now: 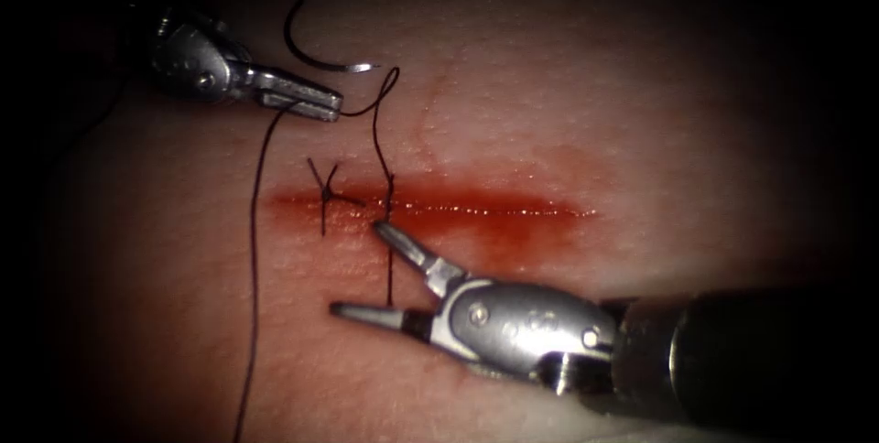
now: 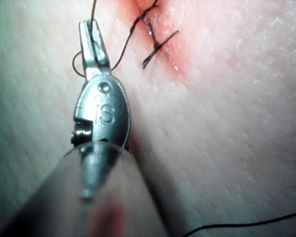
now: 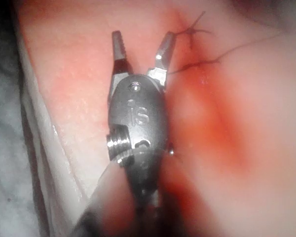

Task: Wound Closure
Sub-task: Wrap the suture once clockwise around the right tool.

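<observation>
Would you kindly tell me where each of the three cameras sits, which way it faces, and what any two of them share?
Endoscope view: above and in front of the pale pork tissue, facing the red cut; left tool shut on dark thread, right tool open and empty, curved steel needle lying free beyond the cut.
Left wrist view: near that wrist, looking along its shaft at the left tool.
Right wrist view: likewise, at the right tool.
Shared: all three show the knotted stitch.

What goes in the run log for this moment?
left tool: shut on thread | right tool: open, holds nothing | needle: free, lying on tissue | knot on cut
</observation>
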Controlling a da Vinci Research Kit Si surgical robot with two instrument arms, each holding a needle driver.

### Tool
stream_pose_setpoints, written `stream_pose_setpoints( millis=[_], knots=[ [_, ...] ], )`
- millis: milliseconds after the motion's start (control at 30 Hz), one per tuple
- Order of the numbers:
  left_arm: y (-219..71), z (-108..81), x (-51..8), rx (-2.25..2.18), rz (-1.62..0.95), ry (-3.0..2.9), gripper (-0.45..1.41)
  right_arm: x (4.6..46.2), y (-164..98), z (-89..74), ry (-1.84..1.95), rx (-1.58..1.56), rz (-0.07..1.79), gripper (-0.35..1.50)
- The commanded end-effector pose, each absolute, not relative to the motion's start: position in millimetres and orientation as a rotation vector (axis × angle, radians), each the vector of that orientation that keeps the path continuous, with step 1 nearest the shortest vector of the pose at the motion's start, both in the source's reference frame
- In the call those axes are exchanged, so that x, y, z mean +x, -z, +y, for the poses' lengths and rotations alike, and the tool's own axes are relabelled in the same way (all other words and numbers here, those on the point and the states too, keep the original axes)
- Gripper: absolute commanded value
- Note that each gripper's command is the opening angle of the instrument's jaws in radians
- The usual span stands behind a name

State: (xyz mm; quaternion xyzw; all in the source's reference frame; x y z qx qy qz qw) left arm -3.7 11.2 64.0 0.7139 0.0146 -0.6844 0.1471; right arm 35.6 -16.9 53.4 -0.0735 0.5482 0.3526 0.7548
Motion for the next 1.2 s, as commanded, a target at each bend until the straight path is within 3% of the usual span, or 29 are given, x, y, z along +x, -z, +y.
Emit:
stream_pose_setpoints(
  millis=[33, 67, 200, 367, 833, 1200],
  knots=[
    [-64.4, 11.5, -4.2, 2.06, 0.027, 1.976, -0.45, 36.2, -54.6, -16.3, -0.708, -0.182, 1.183, -0.23],
    [-64.1, 11.3, -4.3, 2.065, 0.017, 1.982, -0.45, 36.2, -54.8, -16.1, -0.685, -0.188, 1.171, -0.35],
    [-63.0, 10.4, -4.7, 2.102, -0.008, 2.001, -0.45, 36.4, -55.7, -15.1, -0.652, -0.114, 1.095, -0.35],
    [-61.7, 8.9, -4.8, 2.137, -0.021, 2.013, -0.45, 36.2, -57.3, -13.1, -0.693, 0.031, 1.173, -0.35],
    [-60.6, 5.6, -4.9, 2.248, -0.026, 2.05, -0.45, 36.9, -61.1, -10.2, -0.628, -0.082, 1.148, -0.35],
    [-61.4, 3.8, -4.7, 2.33, 0.087, 2.032, -0.45, 36.6, -63.0, -8.1, -0.705, 0.069, 1.59, -0.35]
  ],
)
